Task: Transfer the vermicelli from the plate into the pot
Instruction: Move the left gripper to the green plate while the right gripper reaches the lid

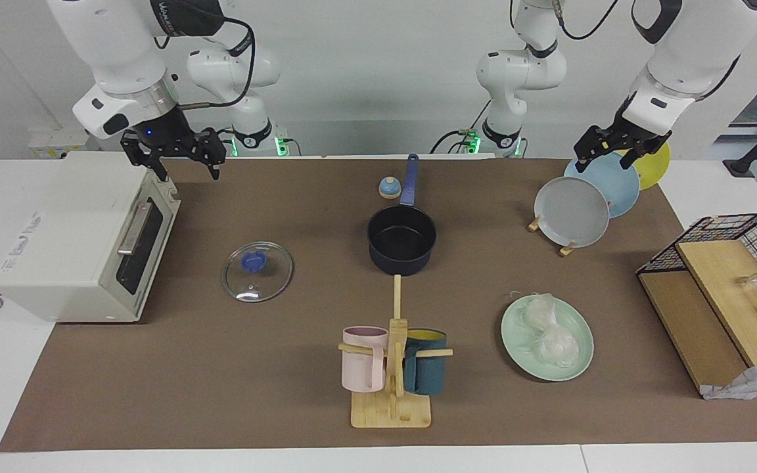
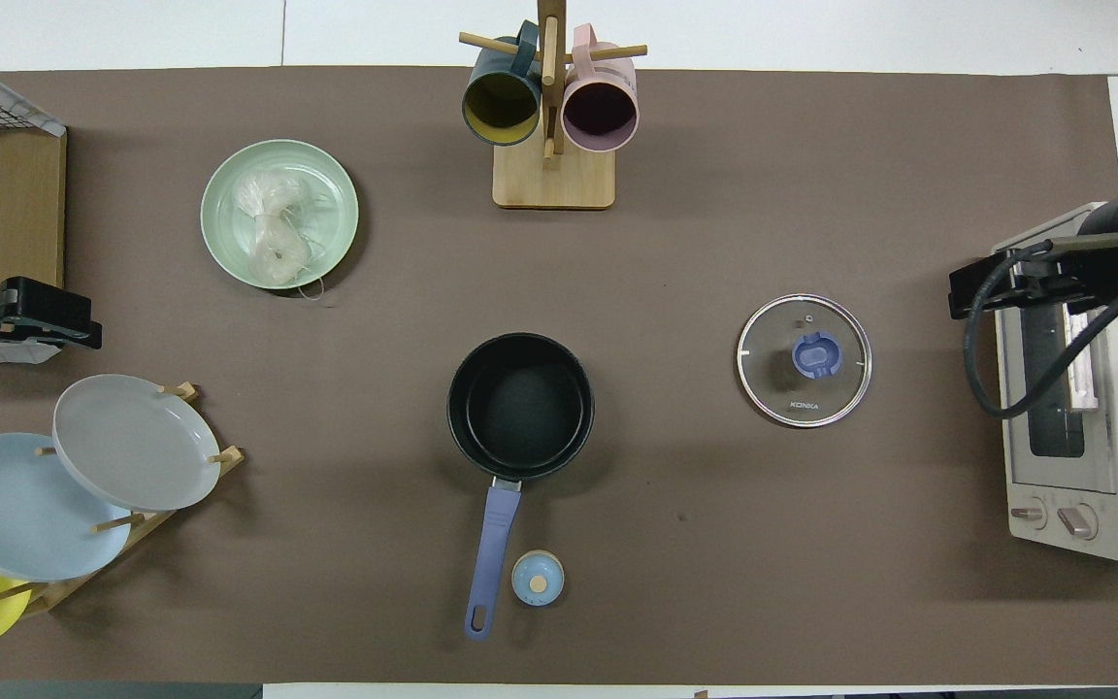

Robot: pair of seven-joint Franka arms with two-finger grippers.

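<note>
Vermicelli [image 1: 549, 328] lay on the mint plate [image 1: 516, 341], farther from the robots than the empty pot [image 1: 402, 240]. The facing view showed both tools raised with fingers spread: left tool [image 1: 620, 151] over the plate rack [image 1: 566, 248], right tool [image 1: 184, 167] over the toaster oven [image 1: 63, 243].

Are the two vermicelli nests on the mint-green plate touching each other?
Touching. In the facing view the vermicelli nests press together mid-plate with no green showing between them; the overhead view shows them overlapping too.

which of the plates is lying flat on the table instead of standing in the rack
The round pale mint-green plate, holding the two nests of white vermicelli. The grey plate, light-blue plate and yellow plate all stand tilted in the wooden rack.
</note>
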